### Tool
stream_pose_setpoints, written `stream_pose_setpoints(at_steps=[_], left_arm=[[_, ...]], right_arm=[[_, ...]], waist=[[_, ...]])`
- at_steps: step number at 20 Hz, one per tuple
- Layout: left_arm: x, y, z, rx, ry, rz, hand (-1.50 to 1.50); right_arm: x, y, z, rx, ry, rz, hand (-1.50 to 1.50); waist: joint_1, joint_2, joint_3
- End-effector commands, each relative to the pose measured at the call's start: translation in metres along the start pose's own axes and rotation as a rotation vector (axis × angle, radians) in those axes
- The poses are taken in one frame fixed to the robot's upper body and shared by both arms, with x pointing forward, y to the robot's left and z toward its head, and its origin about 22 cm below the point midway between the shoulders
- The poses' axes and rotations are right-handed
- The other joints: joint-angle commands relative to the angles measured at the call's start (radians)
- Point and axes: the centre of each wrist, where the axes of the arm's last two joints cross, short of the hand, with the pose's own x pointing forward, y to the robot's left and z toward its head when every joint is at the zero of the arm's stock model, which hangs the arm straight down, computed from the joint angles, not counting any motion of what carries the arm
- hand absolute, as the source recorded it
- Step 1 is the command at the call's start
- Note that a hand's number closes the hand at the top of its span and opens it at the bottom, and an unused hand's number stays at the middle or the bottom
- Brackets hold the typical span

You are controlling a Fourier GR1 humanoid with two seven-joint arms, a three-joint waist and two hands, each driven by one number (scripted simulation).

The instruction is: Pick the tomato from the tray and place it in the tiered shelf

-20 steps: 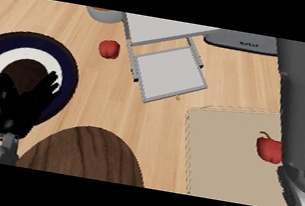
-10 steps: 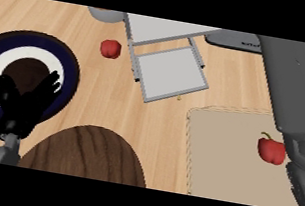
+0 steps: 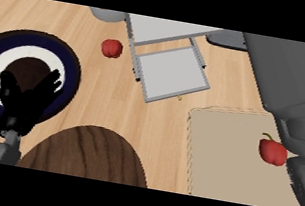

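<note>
My left hand (image 3: 25,100) rests open, idle, since the round red tomato (image 3: 272,151) sits rightward on the flat beige tray (image 3: 221,159). My right hand is hidden, so I cannot tell its state

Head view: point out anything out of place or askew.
A second red fruit lies loose on the counter left of the tiered shelf, not on the tray like the tomato. The shelf also sits askew to the tray.
</note>
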Motion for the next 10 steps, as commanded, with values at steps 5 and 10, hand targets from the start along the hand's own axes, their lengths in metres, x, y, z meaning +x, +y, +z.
stream_pose_setpoints(at_steps=[5,10], left_arm=[[-0.018,-0.005,-0.001,-0.002,0.045,0.001,0.0],[-0.007,-0.007,0.001,-0.015,0.059,0.002,0.0]], right_arm=[[0.002,0.003,-0.014,0.002,-0.057,-0.028,1.5],[-0.012,0.007,-0.016,-0.002,-0.066,-0.014,1.5]], waist=[[0.004,0.006,-0.007],[0.002,0.004,-0.007]])
